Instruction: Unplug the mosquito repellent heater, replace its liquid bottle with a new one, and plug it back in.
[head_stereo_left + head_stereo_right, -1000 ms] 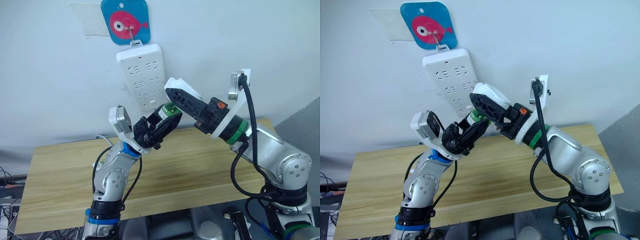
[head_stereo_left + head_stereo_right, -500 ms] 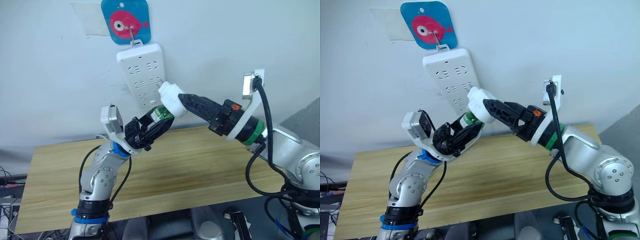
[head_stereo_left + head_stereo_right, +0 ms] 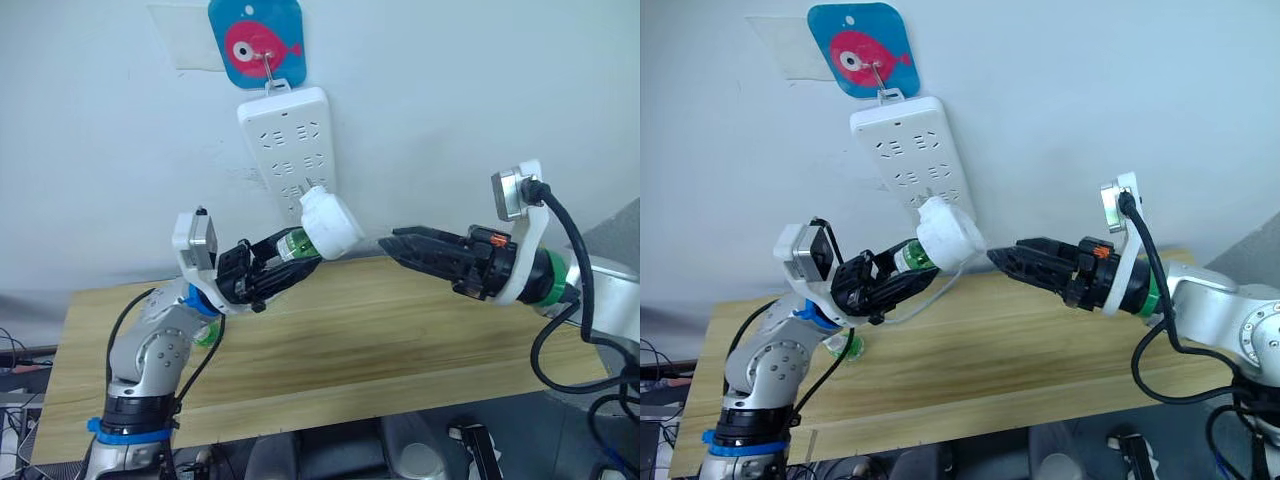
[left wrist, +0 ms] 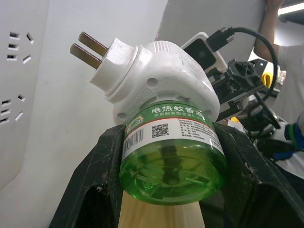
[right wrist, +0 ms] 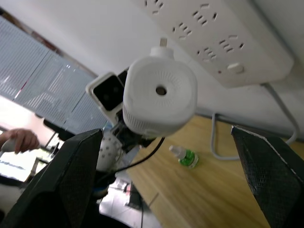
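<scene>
The mosquito repellent heater point(image 3: 328, 222), prongs aimed at the power strip point(image 3: 288, 140) at 11 o'clock, is held by its green bottle point(image 4: 172, 151) in the clenched left gripper point(image 3: 262, 270); the released right gripper point(image 3: 392, 243) is best closed on the white heater again before the prongs are squared with the slots.

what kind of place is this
Probably an indoor lab or office test bench: a wooden table against a plain white wall, a power strip hung from a fish-print hook, and window blinds behind.
</scene>
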Action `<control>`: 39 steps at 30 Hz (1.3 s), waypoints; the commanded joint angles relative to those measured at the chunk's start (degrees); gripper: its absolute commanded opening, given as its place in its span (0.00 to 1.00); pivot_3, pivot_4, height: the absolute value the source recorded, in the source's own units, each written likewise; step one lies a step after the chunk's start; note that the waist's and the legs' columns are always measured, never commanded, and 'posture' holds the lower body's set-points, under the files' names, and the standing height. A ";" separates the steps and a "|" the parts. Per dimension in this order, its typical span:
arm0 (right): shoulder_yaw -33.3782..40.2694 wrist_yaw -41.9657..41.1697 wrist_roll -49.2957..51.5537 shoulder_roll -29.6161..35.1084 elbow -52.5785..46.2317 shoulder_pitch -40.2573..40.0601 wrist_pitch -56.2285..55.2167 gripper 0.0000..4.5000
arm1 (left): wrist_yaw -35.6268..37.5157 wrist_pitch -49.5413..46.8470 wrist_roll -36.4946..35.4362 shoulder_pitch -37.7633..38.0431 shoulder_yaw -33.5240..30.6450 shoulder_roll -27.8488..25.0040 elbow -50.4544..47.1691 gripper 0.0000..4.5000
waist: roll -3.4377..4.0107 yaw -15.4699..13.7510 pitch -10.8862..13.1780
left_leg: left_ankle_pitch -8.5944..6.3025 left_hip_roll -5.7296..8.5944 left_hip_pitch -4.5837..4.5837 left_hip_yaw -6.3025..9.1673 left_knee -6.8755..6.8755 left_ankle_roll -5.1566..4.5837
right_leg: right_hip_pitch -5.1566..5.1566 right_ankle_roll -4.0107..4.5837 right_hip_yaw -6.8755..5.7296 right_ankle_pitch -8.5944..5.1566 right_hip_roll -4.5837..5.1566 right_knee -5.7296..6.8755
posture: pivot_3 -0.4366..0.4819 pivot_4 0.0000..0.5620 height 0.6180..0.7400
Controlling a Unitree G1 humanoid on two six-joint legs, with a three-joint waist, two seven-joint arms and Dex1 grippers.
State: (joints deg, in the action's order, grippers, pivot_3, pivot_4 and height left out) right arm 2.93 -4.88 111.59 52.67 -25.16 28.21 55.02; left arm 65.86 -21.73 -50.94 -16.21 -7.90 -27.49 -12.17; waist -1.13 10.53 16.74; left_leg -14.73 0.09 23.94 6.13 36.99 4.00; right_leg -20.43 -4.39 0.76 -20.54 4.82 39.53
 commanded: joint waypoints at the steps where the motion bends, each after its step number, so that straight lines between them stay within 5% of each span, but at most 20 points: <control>1: -0.47 -5.03 1.41 1.66 2.88 2.86 4.41 1.00 | 2.54 -0.80 -1.60 -0.84 -1.71 -2.00 -0.85 0.51 | 0.00 -0.02 0.00 | 0.00 0.00 0.00 0.00 0.00 0.00 | -0.01 0.00 0.00 0.00 0.00 0.00 | 0.20 0.41 1.00; 17: -9.01 -9.97 1.41 -0.92 15.41 14.96 16.69 1.00 | 10.92 -2.62 0.04 -0.06 0.14 -8.34 -3.07 0.51 | 0.00 -1.45 0.03 | 0.00 -0.01 0.09 0.02 0.01 0.00 | -0.03 0.00 -0.04 0.00 0.00 -0.05 | 0.23 0.49 1.00; 39: -12.36 -8.36 1.41 -9.26 22.42 22.50 21.41 1.00 | 12.04 -2.07 2.34 -4.35 3.37 -6.44 -0.96 0.51 | 0.01 -2.32 0.24 | 0.00 -0.02 0.18 0.09 0.03 -0.01 | -0.03 0.01 -0.13 0.01 0.00 -0.08 | 0.24 0.54 1.00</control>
State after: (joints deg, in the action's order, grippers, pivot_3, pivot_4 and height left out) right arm -10.20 -13.35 111.58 43.64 -2.05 49.13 75.92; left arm 77.11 -24.54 -48.37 -20.13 -4.44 -34.12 -12.47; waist -1.13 8.21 16.98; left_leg -14.74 0.08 24.12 6.23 37.01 4.00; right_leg -20.46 -4.38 0.63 -20.53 4.82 39.45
